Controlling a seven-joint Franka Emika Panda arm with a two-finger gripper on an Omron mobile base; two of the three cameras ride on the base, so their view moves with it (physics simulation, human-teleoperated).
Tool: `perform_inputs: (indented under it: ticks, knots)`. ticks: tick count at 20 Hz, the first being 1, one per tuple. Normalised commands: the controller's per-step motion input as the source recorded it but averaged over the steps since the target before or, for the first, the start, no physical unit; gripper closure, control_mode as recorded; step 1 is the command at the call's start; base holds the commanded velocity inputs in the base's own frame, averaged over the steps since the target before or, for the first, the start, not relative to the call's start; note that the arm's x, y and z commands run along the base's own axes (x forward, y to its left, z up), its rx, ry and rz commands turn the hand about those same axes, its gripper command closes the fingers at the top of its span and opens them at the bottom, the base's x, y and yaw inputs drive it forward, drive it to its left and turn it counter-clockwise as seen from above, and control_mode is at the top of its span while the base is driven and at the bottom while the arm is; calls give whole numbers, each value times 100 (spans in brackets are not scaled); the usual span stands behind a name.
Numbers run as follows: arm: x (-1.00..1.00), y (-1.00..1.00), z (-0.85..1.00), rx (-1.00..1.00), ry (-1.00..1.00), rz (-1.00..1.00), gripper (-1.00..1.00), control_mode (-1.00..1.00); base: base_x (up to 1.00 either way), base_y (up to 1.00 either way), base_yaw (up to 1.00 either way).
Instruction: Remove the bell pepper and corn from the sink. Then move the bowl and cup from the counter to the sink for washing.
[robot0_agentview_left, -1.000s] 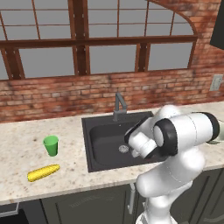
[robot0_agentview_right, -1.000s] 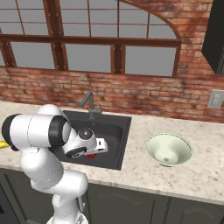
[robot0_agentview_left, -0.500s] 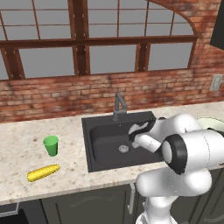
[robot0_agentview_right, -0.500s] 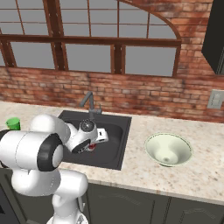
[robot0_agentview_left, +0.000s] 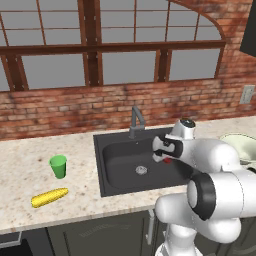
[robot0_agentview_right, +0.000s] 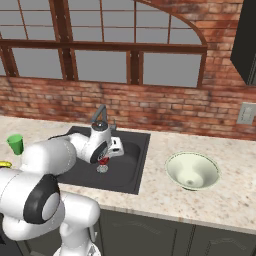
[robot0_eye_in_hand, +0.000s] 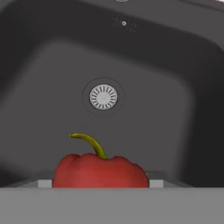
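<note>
The red bell pepper (robot0_eye_in_hand: 100, 170) with its curved green stem sits between my fingertips, hanging above the dark sink (robot0_eye_in_hand: 175, 61) near the drain (robot0_eye_in_hand: 103, 96). My gripper (robot0_agentview_left: 166, 159) is shut on it over the basin's right half, and a bit of red shows under the hand (robot0_agentview_right: 103, 161). The yellow corn (robot0_agentview_left: 49, 197) lies on the counter (robot0_agentview_left: 30, 165) left of the sink (robot0_agentview_left: 107, 172). A green cup (robot0_agentview_left: 58, 166) stands just behind it. The pale bowl (robot0_agentview_right: 192, 170) rests on the counter right of the sink (robot0_agentview_right: 131, 176).
A grey faucet (robot0_agentview_left: 136, 120) rises at the sink's back edge, close behind my hand. A brick wall with windows runs behind the counter. My bulky white arm (robot0_agentview_left: 220, 185) stands in front of the sink's right side.
The hand has carried the bell pepper a little to the right and up over the sink. The arm's elbow has moved lower. Corn, cup and bowl have stayed put.
</note>
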Motion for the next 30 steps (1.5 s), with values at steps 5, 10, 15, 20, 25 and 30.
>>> perform_inputs:
  ticks: [5,10,15,20,25,30]
  knots:
    - [-25,0,28,0,11,0,100,-100,0,0,0]
    - [-28,1,20,4,7,0,100,-100,0,0,0]
    - [-24,3,21,5,4,0,100,-100,0,0,0]
    - [-25,16,10,6,3,-1,100,-100,0,0,0]
    - [-28,16,5,6,4,0,100,-100,0,0,0]
    - [-26,23,7,2,5,-2,100,-100,0,0,0]
